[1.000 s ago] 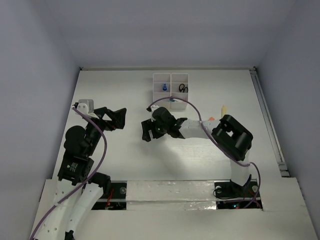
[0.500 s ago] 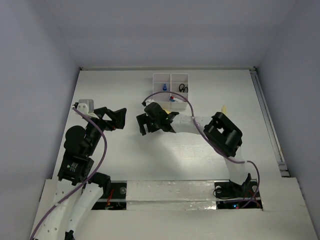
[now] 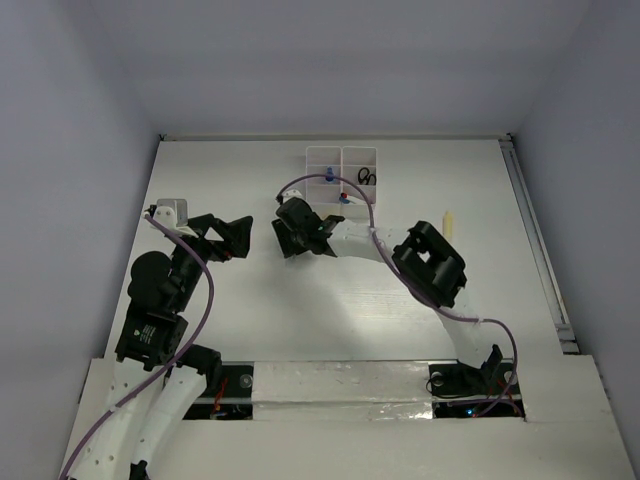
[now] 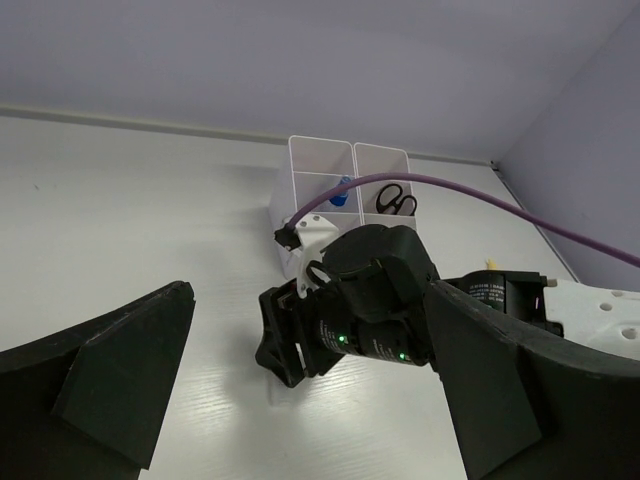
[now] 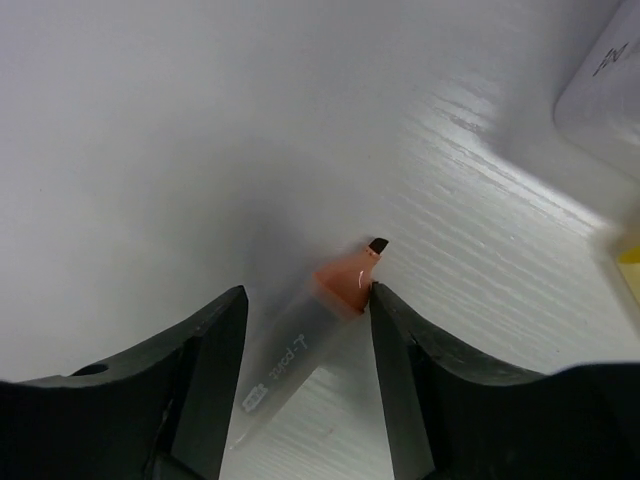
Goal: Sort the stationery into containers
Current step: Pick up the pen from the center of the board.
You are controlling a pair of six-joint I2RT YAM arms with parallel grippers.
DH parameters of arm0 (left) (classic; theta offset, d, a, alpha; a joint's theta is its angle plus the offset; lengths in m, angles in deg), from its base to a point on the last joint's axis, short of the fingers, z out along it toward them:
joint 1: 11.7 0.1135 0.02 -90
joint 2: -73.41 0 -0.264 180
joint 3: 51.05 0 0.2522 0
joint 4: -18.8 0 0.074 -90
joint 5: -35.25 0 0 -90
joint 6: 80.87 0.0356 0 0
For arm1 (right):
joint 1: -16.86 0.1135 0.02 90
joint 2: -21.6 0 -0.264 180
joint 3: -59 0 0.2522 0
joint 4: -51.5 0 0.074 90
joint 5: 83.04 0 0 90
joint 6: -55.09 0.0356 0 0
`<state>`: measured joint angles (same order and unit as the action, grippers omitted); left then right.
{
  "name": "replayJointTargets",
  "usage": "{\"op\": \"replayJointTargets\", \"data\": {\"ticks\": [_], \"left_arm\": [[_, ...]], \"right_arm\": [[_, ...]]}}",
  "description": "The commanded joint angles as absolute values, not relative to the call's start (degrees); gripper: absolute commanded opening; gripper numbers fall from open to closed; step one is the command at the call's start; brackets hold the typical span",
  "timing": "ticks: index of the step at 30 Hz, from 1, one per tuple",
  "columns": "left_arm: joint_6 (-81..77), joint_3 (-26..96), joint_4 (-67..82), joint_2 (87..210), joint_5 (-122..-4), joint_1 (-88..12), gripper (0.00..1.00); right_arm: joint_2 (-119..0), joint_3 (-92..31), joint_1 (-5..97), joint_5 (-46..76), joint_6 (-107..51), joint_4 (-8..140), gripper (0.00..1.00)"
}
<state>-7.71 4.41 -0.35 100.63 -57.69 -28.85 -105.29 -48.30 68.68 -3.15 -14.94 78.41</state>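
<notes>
Firstly, far to the left of the organiser tray (image 3: 342,150), the left claw (image 3: 237,238) hangs above the desk (image 3: 250,320) with its jaws spread wide and nothing between them. It has no part in this step and does best to keep clear.

Just left of the tray's near corner, the right claw (image 5: 308,298) is down at the desk. Its jaws are part-way apart, set either side of a white pen (image 5: 288,368) that lies flat, its orange collar and dark tip pointing roughly towards the tray. One finger looks to touch the collar and the other shows a sliver of shadow beside the barrel, so I judge the pen straddled, not yet clamped.

To pick it well, the claw should close squarely across the barrel rather than on the tapering collar. The grip must be firm enough that the round pen cannot roll or pivot. It should then lift straight up before carrying the pen right to a compartment.

Inside the tray's far compartments stand black scissors (image 4: 397,200) and a blue-capped item (image 4: 340,194). Well right of the tray lies a cream tube (image 3: 447,222).

From above, the right arm covers the pen and part of the tray's near compartments. The wrist view cuts off the pen's rear end, and a yellow blur at its right edge I cannot name.
</notes>
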Motion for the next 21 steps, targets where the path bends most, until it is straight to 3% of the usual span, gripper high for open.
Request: {"op": "replayJointTargets", "data": {"ticks": [1, 2, 5, 8, 10, 11, 12, 13, 15, 21], "left_arm": [[-8.2, 4.0, 2.4, 100.7, -57.0, -28.6, 0.99], [-8.2, 4.0, 2.3, 100.7, -56.9, -28.6, 0.99], [-8.4, 4.0, 2.3, 100.6, -56.9, -28.6, 0.99], [-9.7, 3.9, 2.0, 100.7, -56.8, -28.6, 0.99], [-10.5, 4.1, 1.6, 100.7, -57.2, -28.6, 0.99], [-11.3, 4.3, 1.2, 100.7, -57.6, -28.6, 0.99], [-11.8, 4.1, 0.6, 100.7, -58.1, -28.6, 0.99], [-12.1, 3.3, 0.6, 100.3, -58.5, -28.6, 0.99], [-13.3, 2.3, 0.4, 99.7, -59.2, -28.6, 0.99], [-15.1, 1.1, 0.3, 98.7, -59.6, -28.6, 0.99]], "right_arm": [[-110.2, -49.8, 68.6, -3.5, -15.0, 84.9, 0.57], [-110.4, -49.9, 68.6, -3.6, -15.0, 85.0, 0.57], [-110.9, -50.2, 68.6, -4.0, -14.8, 85.5, 0.44], [-110.4, -50.5, 68.6, -4.1, -14.4, 85.9, 0.26], [-109.5, -49.9, 68.6, -3.8, -14.3, 84.7, 0.23], [-108.9, -49.2, 68.6, -3.8, -14.1, 84.3, 0.26], [-108.1, -49.1, 68.6, -3.6, -14.2, 83.7, 0.45], [-107.8, -49.0, 68.6, -3.2, -14.5, 83.8, 0.57], [-107.4, -48.6, 68.6, -3.3, -14.7, 84.2, 0.71], [-106.7, -46.8, 68.6, -2.8, -14.5, 85.6, 0.68]]}}
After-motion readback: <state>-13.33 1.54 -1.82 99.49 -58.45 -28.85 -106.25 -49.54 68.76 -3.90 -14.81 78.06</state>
